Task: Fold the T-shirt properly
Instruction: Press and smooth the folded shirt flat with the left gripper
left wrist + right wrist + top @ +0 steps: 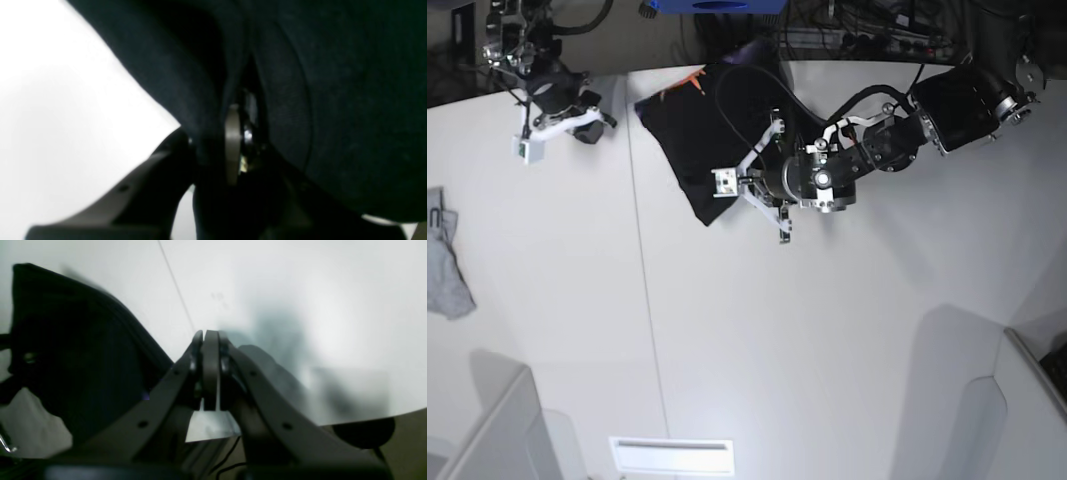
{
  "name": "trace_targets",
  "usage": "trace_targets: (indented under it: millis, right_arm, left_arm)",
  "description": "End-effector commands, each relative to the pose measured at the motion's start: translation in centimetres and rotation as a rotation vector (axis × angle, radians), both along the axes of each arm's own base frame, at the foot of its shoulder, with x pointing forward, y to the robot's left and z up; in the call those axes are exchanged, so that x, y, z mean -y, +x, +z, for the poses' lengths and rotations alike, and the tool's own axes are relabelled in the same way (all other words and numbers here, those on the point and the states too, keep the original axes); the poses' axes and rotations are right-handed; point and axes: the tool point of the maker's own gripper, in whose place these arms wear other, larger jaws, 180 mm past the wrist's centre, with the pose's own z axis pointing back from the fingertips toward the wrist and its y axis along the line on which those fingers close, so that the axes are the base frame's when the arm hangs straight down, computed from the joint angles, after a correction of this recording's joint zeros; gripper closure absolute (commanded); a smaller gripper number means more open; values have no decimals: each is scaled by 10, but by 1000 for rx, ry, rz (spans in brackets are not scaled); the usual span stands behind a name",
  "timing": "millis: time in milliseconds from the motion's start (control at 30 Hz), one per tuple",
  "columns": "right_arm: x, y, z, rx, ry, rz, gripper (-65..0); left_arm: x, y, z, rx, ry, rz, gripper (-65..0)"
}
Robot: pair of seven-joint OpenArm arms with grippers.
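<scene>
The T-shirt point(712, 140) lies bunched near the far edge of the surface point(757, 330), a dark heap with an orange fleck at its far-left corner; the surface is plain white with a thin seam running front to back on the base view's left; cables and dark equipment crowd the room beyond the far edge. The left tool point(745, 185) sits on the shirt's near edge, and the left wrist view shows its fingers clamped on a fold of the black cloth point(333, 100). The right tool point(555, 128) hangs near the far-left corner, well apart from the shirt, its fingers point(210, 373) pressed together on nothing. A small grey cloth point(445, 265) lies at the left edge.
</scene>
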Motion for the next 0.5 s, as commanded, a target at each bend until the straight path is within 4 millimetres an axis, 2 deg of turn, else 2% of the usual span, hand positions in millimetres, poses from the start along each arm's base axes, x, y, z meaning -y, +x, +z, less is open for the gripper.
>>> trace_targets:
  millis: [0, 67, 200, 267, 467]
  right_arm:
    - [1, 3, 6, 27, -4, -2, 0]
    - [-4, 3, 5, 27, 15, -15, 0]
    - [-9, 2, 3, 22, 28, -20, 0]
    - [-11, 1, 3, 21, 37, -26, 0]
    - [-20, 0, 1, 19, 69, -47, 0]
  left_arm:
    - [3, 10, 10, 37, -11, -29, 0]
    - [7, 10, 12, 52, -11, -71, 0]
    - [0, 27, 7, 133, 55, -135, 0]
    - [0, 31, 3, 185, 70, -193, 0]
    - [-14, 36, -14, 198, 128, -356, 0]
